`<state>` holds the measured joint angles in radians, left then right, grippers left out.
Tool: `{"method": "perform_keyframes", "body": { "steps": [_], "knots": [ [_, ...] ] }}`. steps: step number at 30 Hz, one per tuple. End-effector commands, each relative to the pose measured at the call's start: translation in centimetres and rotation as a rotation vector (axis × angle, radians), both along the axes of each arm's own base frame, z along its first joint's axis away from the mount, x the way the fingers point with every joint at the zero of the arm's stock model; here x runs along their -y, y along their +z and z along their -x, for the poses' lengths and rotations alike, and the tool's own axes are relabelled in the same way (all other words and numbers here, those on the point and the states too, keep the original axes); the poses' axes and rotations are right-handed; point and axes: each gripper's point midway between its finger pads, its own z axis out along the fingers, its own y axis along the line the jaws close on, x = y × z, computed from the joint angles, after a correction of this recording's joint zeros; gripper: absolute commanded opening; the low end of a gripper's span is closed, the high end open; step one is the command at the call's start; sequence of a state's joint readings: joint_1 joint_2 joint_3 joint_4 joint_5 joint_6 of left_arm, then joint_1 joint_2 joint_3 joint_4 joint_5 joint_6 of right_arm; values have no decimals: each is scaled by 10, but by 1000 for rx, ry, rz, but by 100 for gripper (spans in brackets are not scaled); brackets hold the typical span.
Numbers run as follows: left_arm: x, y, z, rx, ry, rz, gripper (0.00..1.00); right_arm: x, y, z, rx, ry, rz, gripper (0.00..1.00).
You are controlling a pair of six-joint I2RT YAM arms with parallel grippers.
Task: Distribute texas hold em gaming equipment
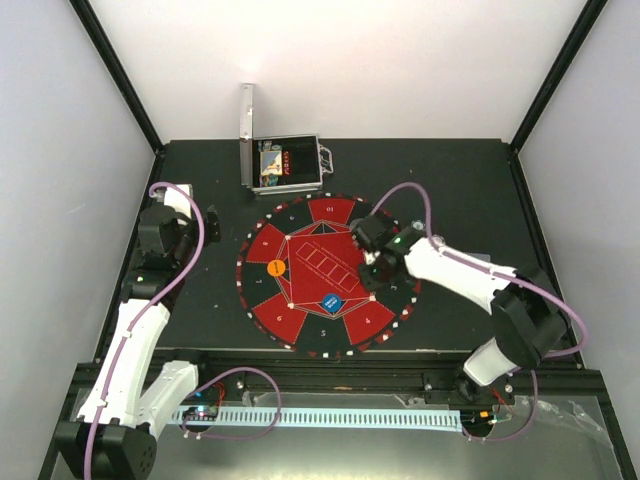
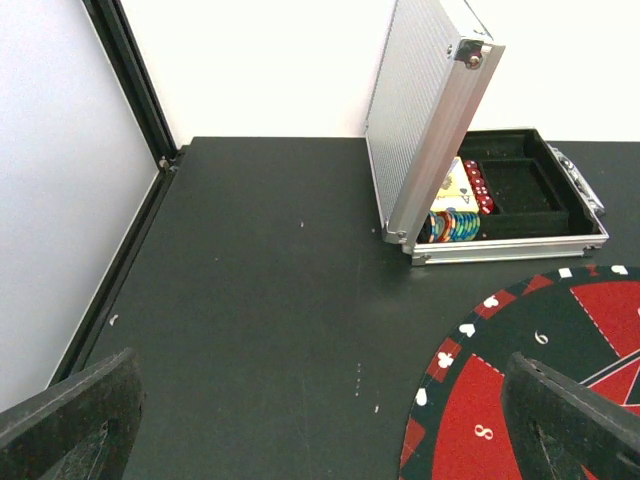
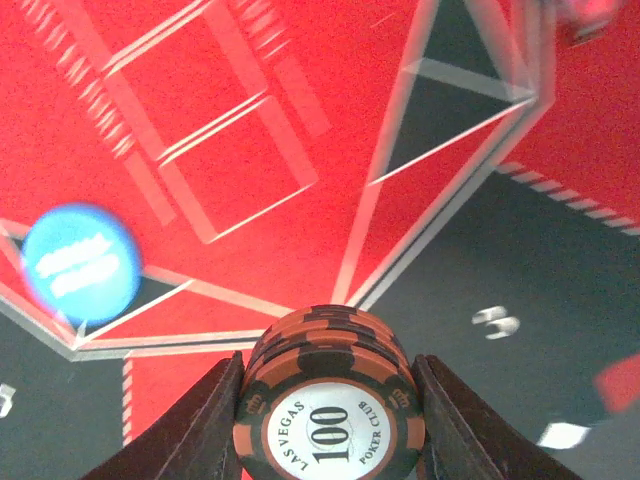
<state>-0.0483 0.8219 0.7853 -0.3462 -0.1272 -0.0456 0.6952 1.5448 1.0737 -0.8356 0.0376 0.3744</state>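
White left arm [image 1: 125, 348], white right arm [image 1: 455, 270], black joints (purple cables [image 1: 404, 185]).

Open silver case [image 2: 430, 110] with chips [image 2: 455, 226] beside red-black mat [image 2: 472, 428]

A matte black bench [image 1: 470, 190] spreads beneath both pairs of jaws. Beyond them, a plain white back wall [image 1: 350, 60] rises from its far edge. A pale side wall [image 1: 60, 150] stands outward of the left jaws, and a second side wall [image 1: 600, 180] outward of the right jaws. Black corner posts [image 1: 115, 70] run up where the walls meet. The light is soft and even, and small pale specks show on the bench ahead of the left jaws.
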Motion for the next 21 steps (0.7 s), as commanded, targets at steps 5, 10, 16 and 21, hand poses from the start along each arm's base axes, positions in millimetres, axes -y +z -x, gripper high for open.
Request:
{"method": "perform_keyframes", "body": {
  "steps": [5, 10, 16, 21],
  "knots": [
    [1, 20, 1, 49, 1, 12, 99, -67, -27, 82, -55, 231, -17, 38],
    [1, 21, 2, 54, 2, 12, 99, -92, -35, 106, -46, 333, 5, 38],
    [1, 20, 2, 53, 2, 13, 99, -108, -43, 103, -22, 366, 34, 38],
    [2, 19, 2, 49, -1, 15, 99, -123, -47, 100, -21, 399, 36, 39]
  ]
}}
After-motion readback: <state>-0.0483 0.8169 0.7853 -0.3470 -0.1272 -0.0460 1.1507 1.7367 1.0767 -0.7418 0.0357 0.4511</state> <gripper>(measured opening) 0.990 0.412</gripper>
